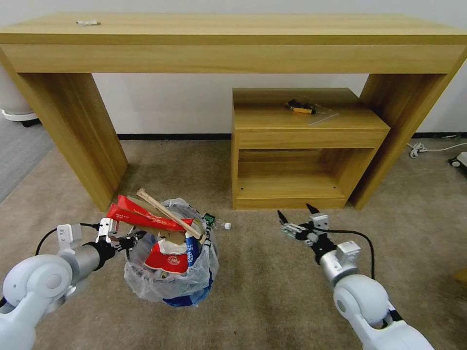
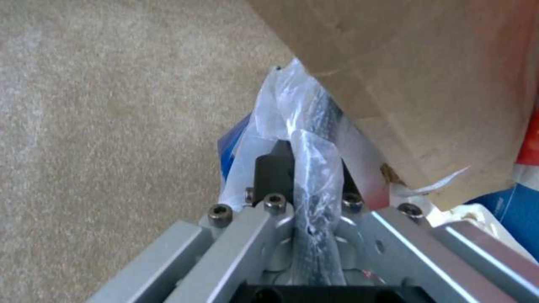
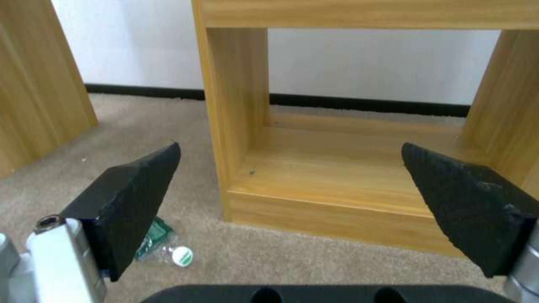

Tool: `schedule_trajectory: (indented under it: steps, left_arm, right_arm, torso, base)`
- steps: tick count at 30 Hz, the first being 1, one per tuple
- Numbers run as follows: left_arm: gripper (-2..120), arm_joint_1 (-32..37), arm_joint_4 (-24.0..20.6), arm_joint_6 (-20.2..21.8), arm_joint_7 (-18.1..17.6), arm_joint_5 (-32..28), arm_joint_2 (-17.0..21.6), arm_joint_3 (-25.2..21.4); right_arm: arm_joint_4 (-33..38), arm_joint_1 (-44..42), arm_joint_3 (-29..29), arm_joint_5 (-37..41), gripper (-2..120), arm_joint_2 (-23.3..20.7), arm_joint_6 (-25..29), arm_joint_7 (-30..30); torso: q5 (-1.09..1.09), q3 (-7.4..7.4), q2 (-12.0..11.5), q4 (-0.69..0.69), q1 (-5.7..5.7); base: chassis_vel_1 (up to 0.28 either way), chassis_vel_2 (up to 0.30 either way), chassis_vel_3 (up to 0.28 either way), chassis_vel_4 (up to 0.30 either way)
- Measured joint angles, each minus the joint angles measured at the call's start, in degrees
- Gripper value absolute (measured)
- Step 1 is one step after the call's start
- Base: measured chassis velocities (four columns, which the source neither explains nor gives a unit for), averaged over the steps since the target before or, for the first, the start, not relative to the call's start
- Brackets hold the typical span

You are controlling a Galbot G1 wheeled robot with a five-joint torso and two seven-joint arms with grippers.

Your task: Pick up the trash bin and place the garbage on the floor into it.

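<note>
Head view: my left gripper point(image 1: 127, 239) has its fingers clamped on the bagged rim of the trash bin point(image 1: 171, 272), which sits on the floor point(image 1: 262, 282) stuffed with garbage point(image 1: 160, 223). Right gripper point(image 1: 296, 221) hovers, fingers apart, holding nothing. Nearly done, I judge; a small bottle point(image 3: 163, 248) lies beside the bin, unpicked.

Litter and a plastic bag point(image 1: 146, 279) hide most of the trash bin point(image 1: 187, 300).
</note>
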Motion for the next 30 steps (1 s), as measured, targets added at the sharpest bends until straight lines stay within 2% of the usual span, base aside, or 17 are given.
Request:
schedule_trajectory:
  steps: [7,17,30]
  left_arm:
    - [0,0.16,-0.49,0.00,0.05,0.23,0.12,0.40]
    - [0,0.40,-0.84,0.00,0.03,0.20,0.28,0.36]
    - [0,0.44,-1.34,0.00,0.02,0.18,0.23,0.37]
  right_arm:
    - [-0.44,0.90,-0.84,0.01,100,1.90,-0.19,0.06]
    - [-0.94,1.56,-1.30,0.29,100,1.72,-0.33,0.02]
    - [-1.51,1.94,-1.97,0.62,100,1.87,-0.43,0.01]
  torso:
    - [0.00,0.00,0.00,0.00,0.00]
    - [0.00,0.00,0.00,0.00,0.00]
    - [0.00,0.01,-0.01,0.00,0.00]
  base:
    - [0.000,0.000,0.000,0.000]
    - [0.000,0.000,0.000,0.000]
    - [-0.038,0.085,0.044,-0.083]
